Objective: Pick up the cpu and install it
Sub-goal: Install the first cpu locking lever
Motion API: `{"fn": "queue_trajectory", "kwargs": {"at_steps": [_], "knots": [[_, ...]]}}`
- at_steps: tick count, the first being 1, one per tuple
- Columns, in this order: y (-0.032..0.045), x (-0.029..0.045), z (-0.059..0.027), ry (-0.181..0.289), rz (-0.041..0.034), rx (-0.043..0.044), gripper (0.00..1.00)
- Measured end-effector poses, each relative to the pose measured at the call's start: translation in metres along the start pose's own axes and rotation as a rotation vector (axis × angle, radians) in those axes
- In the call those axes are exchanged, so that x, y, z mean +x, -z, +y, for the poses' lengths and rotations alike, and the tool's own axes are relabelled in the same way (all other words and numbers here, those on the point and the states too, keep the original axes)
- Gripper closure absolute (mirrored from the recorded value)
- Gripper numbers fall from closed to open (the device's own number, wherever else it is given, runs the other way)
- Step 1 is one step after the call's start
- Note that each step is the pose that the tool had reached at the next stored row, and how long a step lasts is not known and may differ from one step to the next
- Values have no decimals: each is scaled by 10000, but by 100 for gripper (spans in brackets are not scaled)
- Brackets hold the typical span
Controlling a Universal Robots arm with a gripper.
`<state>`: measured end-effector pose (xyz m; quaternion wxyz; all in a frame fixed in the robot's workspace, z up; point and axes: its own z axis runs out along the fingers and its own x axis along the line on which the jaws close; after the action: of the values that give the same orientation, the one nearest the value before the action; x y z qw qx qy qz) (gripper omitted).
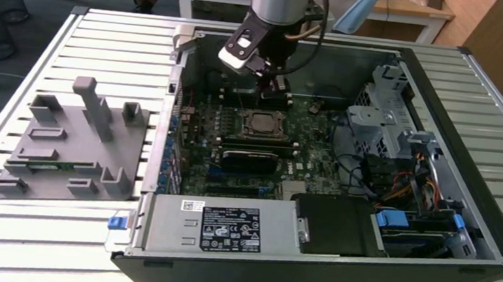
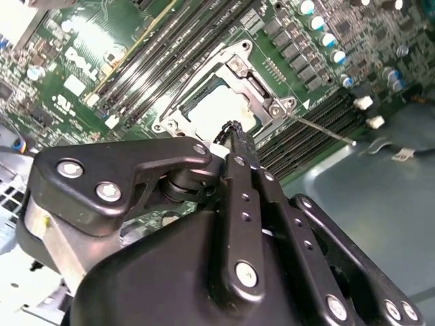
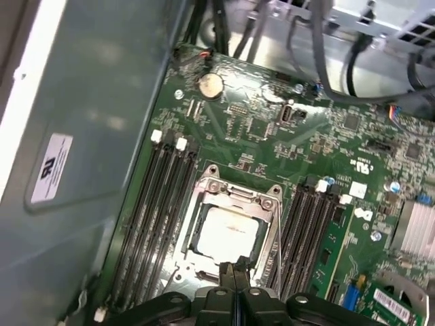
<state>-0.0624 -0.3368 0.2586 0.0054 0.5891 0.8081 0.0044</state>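
Closure is seen at the black two-fingered pincer (image 3: 233,272): its tips are pressed together, with nothing held between them. The small flat square cpu (image 3: 228,234) with its silver-grey metal top is found just beyond the pincer tips, seated in the metal-framed socket (image 3: 207,185) of the green motherboard (image 3: 255,125). Whether the tips touch the socket frame cannot be told. Rows of long black memory slots (image 3: 146,210) are seen beside the pincer.

Exterior view: high and well back, looking down on the whole open computer case (image 1: 469,153) on the slatted table (image 1: 33,238), with the arm (image 1: 282,0) at upper centre of the frame; both wrist views: close, looking past the gripper (image 3: 232,267) onto the motherboard (image 3: 251,122), all three sharing the socket (image 3: 238,192).
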Motion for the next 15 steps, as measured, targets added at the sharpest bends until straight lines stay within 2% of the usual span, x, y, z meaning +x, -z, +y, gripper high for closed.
{"fn": "queue_trajectory", "kwargs": {"at_steps": [15], "knots": [[-7, 1, 0, 2700, 31, -10, 89]]}}
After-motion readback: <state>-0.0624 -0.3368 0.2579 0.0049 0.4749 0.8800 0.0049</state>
